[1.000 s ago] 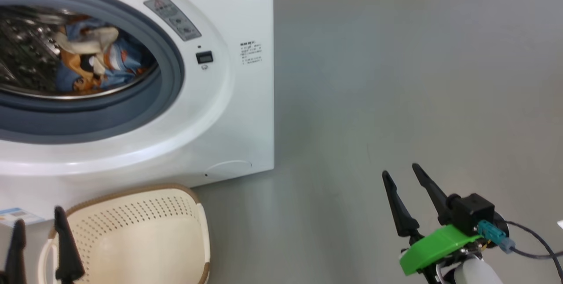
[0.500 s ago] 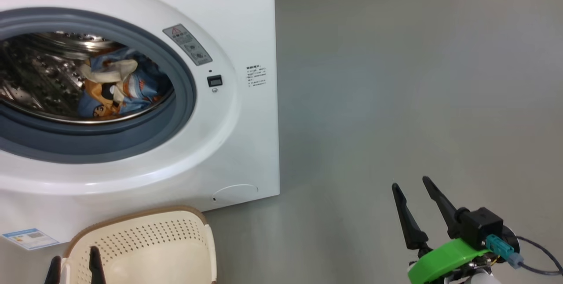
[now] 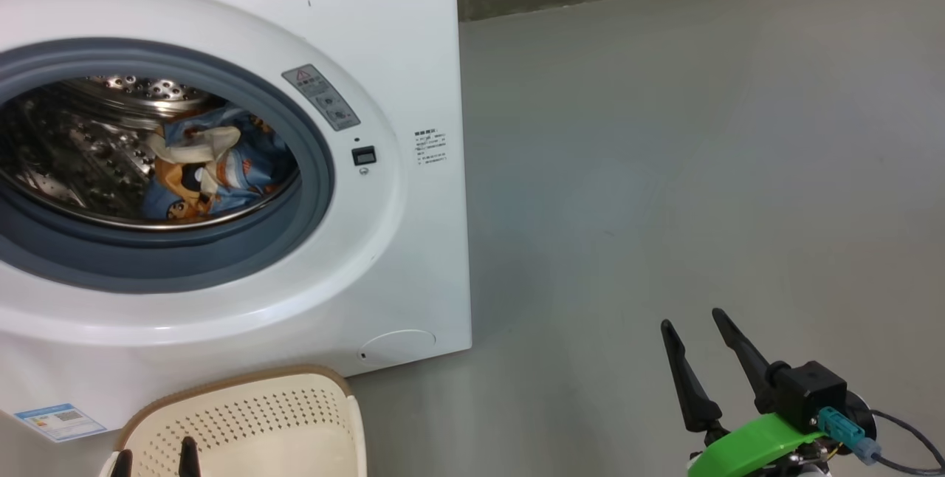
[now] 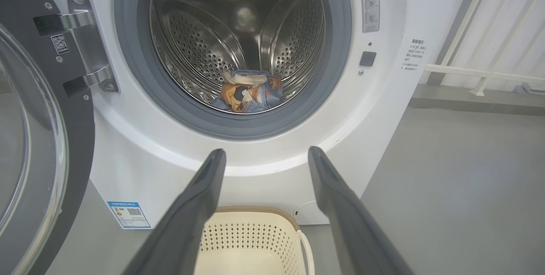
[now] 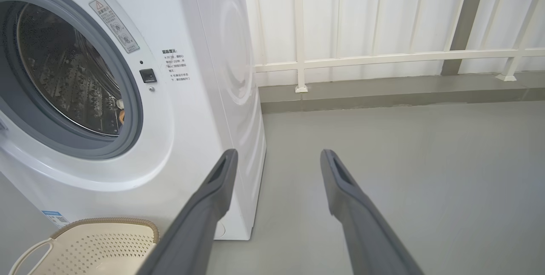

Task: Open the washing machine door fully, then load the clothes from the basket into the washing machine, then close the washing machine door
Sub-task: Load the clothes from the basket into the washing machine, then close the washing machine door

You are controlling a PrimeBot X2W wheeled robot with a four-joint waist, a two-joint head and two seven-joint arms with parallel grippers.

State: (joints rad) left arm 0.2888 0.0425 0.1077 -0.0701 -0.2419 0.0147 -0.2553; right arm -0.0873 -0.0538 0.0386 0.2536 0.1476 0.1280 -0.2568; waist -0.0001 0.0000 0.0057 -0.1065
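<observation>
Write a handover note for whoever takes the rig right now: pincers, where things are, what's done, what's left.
Left pincer: open, holding nothing, above the basket, facing the drum.
Right pincer: open, holding nothing, over the floor to the right of the washing machine.
Clothes: bundled at the bottom of the drum. The basket sits on the floor in front of the machine; the part in view looks bare.
Washing machine door: swung wide open on its hinge.
Done: door opened, clothes loaded.
Left: close the door.
</observation>
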